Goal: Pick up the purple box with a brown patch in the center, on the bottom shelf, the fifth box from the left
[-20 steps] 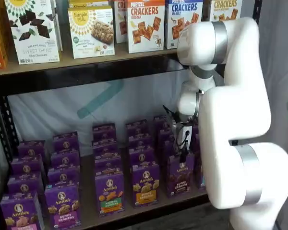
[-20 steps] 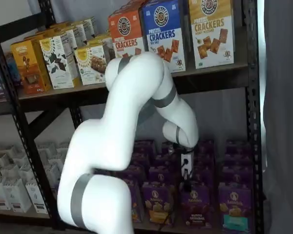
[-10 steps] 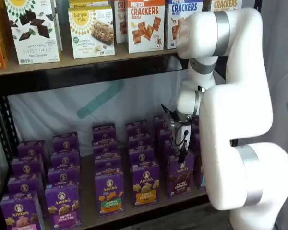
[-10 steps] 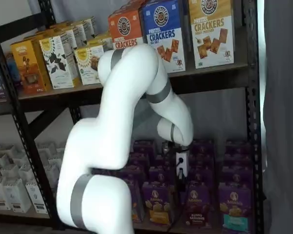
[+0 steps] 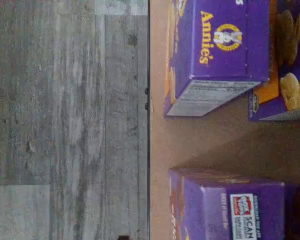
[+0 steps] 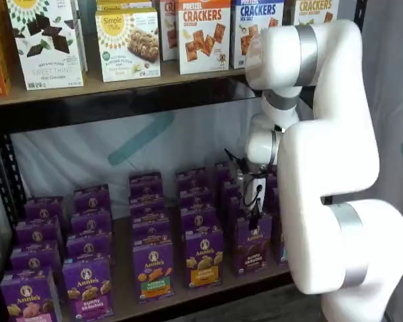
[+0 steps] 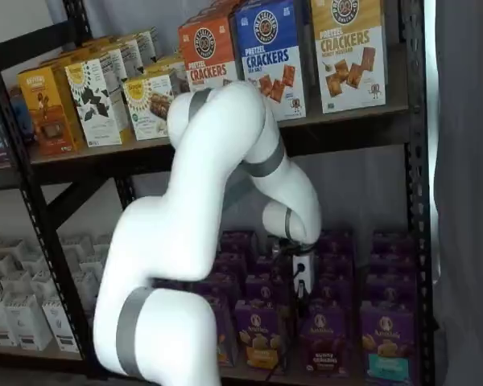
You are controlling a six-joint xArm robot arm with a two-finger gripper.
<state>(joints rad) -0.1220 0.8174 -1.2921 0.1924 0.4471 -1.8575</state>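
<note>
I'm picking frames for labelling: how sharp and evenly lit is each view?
Wrist view: turned sideways, close cartons soft, a shadow on the bottom shelf between them. Both shelf views: uneven light, bottom shelf darker, slightly soft; small lettering on the purple box is barely readable; gripper small, fingers indistinct.

The white arm (image 6: 322, 168) bends at a high elbow and reaches down, its wrist pointing straight downward. In both shelf views the gripper (image 6: 254, 218) hangs upright beneath the wrist, its white body above the black fingers (image 7: 303, 299), jaws spread wide, holding nothing.
</note>
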